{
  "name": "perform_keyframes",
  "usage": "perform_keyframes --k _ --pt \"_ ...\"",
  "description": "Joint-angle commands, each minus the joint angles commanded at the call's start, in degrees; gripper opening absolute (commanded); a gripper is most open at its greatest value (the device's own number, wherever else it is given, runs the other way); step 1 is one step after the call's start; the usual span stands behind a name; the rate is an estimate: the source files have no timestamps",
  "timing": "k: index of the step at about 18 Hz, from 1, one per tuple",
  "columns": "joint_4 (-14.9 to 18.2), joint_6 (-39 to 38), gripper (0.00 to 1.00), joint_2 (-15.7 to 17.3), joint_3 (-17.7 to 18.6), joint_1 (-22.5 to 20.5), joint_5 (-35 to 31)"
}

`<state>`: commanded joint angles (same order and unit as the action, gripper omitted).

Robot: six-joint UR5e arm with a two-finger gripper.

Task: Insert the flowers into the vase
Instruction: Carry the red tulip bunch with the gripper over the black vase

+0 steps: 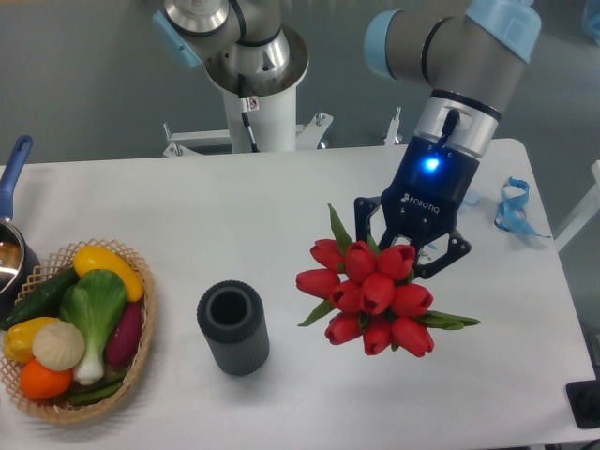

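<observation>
The flowers [375,295] are a bunch of red tulip buds with green leaves, held above the table right of centre with the buds towards the camera. My gripper [410,246] sits just behind the bunch and is shut on its stems, which the buds hide. The vase [232,328], a short dark grey ribbed cylinder with an open round mouth, stands upright on the table to the left of the bunch, apart from it and with nothing in it.
A wicker basket [139,352] of toy vegetables lies at the front left. A pot with a blue handle [11,173] shows at the left edge. A blue ribbon [514,206] lies at the back right. The arm's white base [258,112] stands behind the table.
</observation>
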<state>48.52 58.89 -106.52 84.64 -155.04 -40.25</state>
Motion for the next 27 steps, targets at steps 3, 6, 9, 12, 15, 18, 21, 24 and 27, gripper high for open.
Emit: perform_keyframes --k 3,6,9,12,15,18,21,24,27 --pt "0.00 -0.61 0.20 0.00 -0.35 0.18 0.17" --pt "0.00 -1.23 0.20 0.00 -0.44 0.26 0.17" --pt "-0.09 -1.32 0.20 0.00 -0.61 0.26 0.17" --pt "-0.09 -1.49 0.20 0.00 -0.70 0.44 0.35" --pt "-0.17 -2.11 0.20 0.00 -0.97 0.44 2.97" --pt "-2.54 -2.11 0.20 -0.70 -0.44 0.88 8.24" --pt "-3.95 -2.02 0.20 -2.10 -0.44 2.02 15.88" --pt "-5.00 0.43 0.20 -3.16 1.58 3.16 24.06" --pt "-5.19 4.04 0.20 -5.44 2.20 7.11 31.00"
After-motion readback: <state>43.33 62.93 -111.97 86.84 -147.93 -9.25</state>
